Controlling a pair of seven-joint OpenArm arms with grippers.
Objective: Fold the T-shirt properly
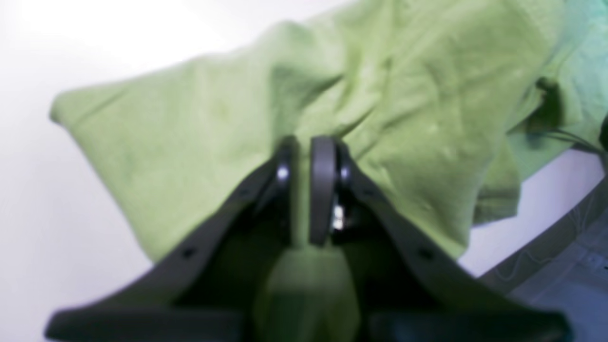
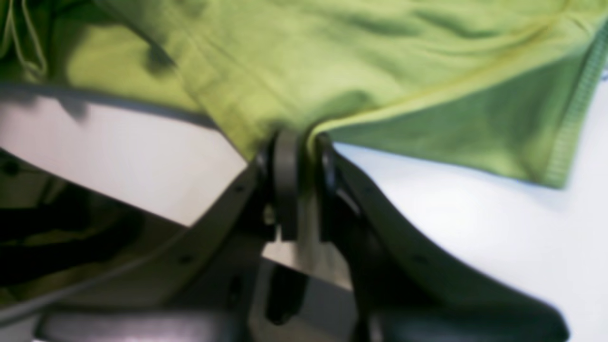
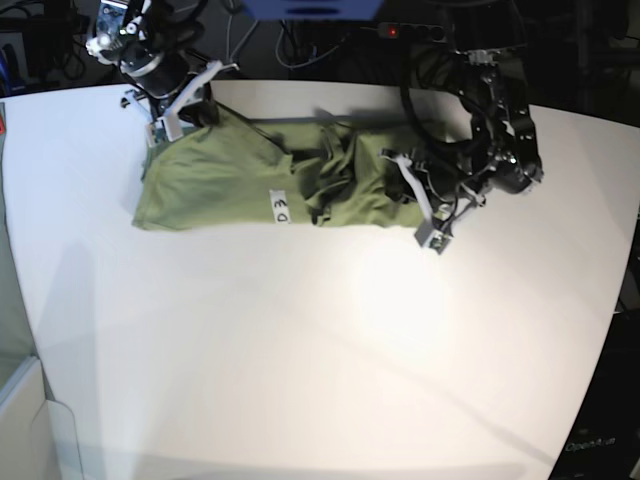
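Observation:
The olive-green T-shirt (image 3: pixel 250 175) lies bunched and wrinkled across the far part of the white table (image 3: pixel 320 340), with a small white label (image 3: pixel 280 207) showing near its front edge. My left gripper (image 1: pixel 302 142) is shut on a fold of the T-shirt (image 1: pixel 380 95), and green cloth runs between its pads. In the base view this left gripper (image 3: pixel 408 178) sits at the shirt's right end. My right gripper (image 2: pixel 306 140) is shut on a hemmed edge of the T-shirt (image 2: pixel 380 57). In the base view the right gripper (image 3: pixel 168 122) is at the shirt's far left corner.
The table's back edge (image 2: pixel 118 111) runs close behind the right gripper. Dark cables and equipment (image 3: pixel 330 25) crowd the space behind the table. A curved table edge (image 1: pixel 546 242) shows at the right of the left wrist view.

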